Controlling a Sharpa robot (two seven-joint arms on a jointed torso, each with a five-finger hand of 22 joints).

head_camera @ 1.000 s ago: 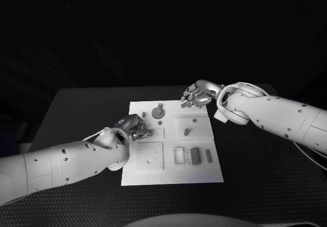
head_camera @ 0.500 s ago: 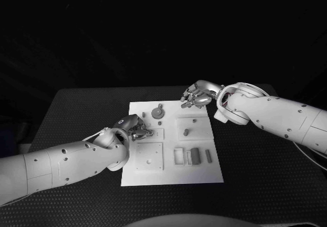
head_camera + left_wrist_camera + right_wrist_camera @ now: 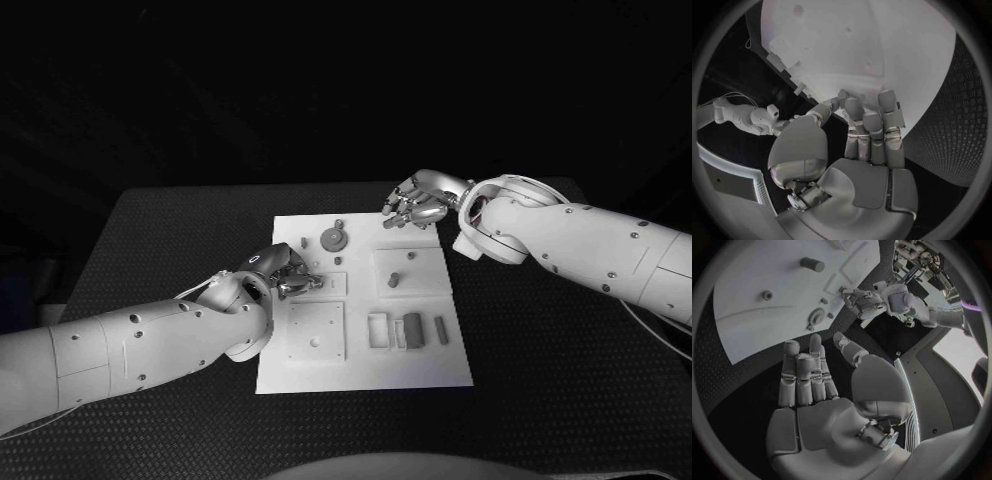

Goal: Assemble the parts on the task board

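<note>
We see the task board [image 3: 364, 350] lying in the middle of the black table [image 3: 173, 230], its long side running from six to twelve o'clock. Our left hand [image 3: 283, 274] sits at the board's nine o'clock edge, fingers curled in toward a small square recess. From the head view the fingertips bunch close together, but we cannot tell whether they pinch a part or close on nothing; in the left wrist view the left hand's fingers [image 3: 872, 135] stand side by side over the white plate with nothing visibly between them. We judge this hand is set there to work on the part nearest that edge.

Our right hand [image 3: 418, 206] hovers at the board's one o'clock corner, fingers loosely apart and holding nothing, as the right wrist view also shows. It seems parked clear of the work.

The parts lie scattered on the board: a round gear [image 3: 335, 238] near twelve o'clock, a small peg [image 3: 306, 241] just beside it at its nine o'clock, a short pin [image 3: 394, 279] in the square block toward the centre, and a dark bar [image 3: 414, 329] in the slotted tray near four o'clock. Most look unseated still, so we judge the assembly far from finished.

We can read no brand, label or writing on the board or the arms.
</note>
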